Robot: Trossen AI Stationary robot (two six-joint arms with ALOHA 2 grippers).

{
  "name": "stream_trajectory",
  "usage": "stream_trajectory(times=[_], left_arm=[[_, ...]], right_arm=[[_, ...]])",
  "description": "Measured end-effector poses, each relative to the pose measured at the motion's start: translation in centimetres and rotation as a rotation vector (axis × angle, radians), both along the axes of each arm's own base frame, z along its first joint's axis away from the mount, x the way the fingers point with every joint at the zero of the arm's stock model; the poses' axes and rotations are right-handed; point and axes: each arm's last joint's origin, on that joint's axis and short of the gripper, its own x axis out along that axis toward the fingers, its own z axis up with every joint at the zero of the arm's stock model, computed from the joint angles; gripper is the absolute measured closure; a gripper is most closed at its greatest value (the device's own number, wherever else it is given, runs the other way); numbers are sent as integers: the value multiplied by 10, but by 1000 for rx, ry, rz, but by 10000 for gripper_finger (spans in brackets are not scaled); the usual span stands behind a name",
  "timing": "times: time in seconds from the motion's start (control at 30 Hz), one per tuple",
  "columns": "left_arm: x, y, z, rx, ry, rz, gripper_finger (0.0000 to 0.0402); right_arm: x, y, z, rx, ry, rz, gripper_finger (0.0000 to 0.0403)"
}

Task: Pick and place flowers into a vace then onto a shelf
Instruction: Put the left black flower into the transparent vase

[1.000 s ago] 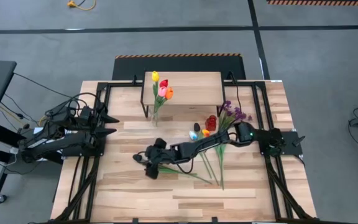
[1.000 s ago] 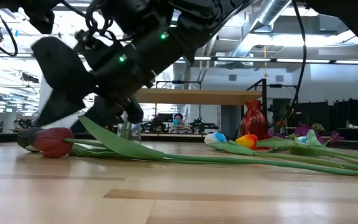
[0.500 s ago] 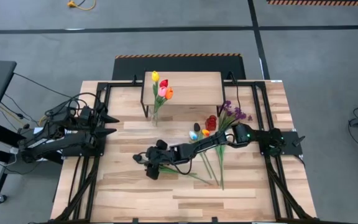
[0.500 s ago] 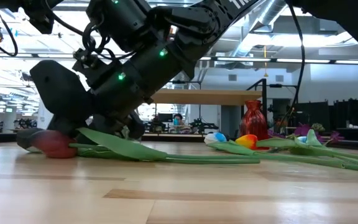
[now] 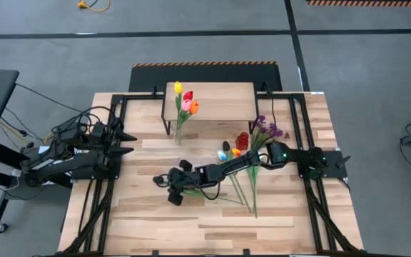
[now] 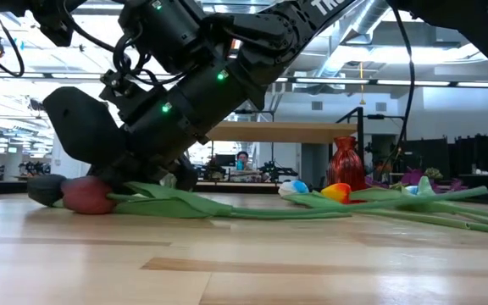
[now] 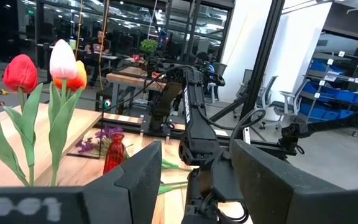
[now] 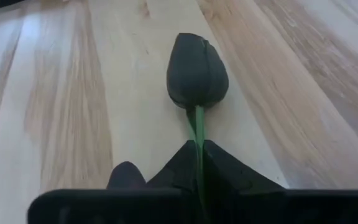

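Observation:
A dark-headed tulip (image 8: 197,71) lies on the table near its middle, head toward the table's left, its green stem (image 5: 220,200) trailing right. My right gripper (image 8: 197,144) reaches in low from the right and is shut on that stem. A clear vase (image 5: 179,133) holding yellow, red, pink and orange tulips (image 5: 186,102) stands on the table against the shelf's (image 5: 216,100) front left leg. More flowers (image 5: 237,153) lie right of centre. My left gripper (image 5: 125,141) waits open at the table's left side. My right gripper pinches the stem just behind the head (image 8: 198,127) between its two fingers. The fingers slant down from the table's right and run roughly along the stem. The tulip lies flat, its head (image 6: 87,195) and leaf (image 6: 172,202) resting on the table.
A small red vase (image 5: 242,139) stands among the loose tulips and purple sprigs (image 5: 270,130) right of centre. Black frame rails (image 5: 102,207) run along both table sides. Bare wood shows along the near edge (image 5: 191,235).
My right gripper has sunk onto the dark tulip and shut on its stem. The long leaf, which stood up off the table, now lies pressed flat, and the head has shifted a little.

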Motion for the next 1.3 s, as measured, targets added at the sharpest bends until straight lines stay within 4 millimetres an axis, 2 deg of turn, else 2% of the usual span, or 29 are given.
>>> stream_trajectory(times=[0.13,0.23,0.47,0.77,1.0,1.3], left_arm=[[0,0,0,0,1,0,217],[0,0,0,-1,2,0,217],[0,0,-2,-13,22,-1,217],[0,0,-2,-15,22,-4,217],[0,0,-1,-29,17,-6,217],[0,0,0,-80,11,-6,217]], right_arm=[[0,4,2,-3,-18,12,397],[5,10,12,-16,-44,35,394],[17,24,49,-89,-109,102,398],[23,37,98,-206,-143,77,400],[23,54,133,-248,-227,91,399],[13,83,188,-310,-434,241,400]])
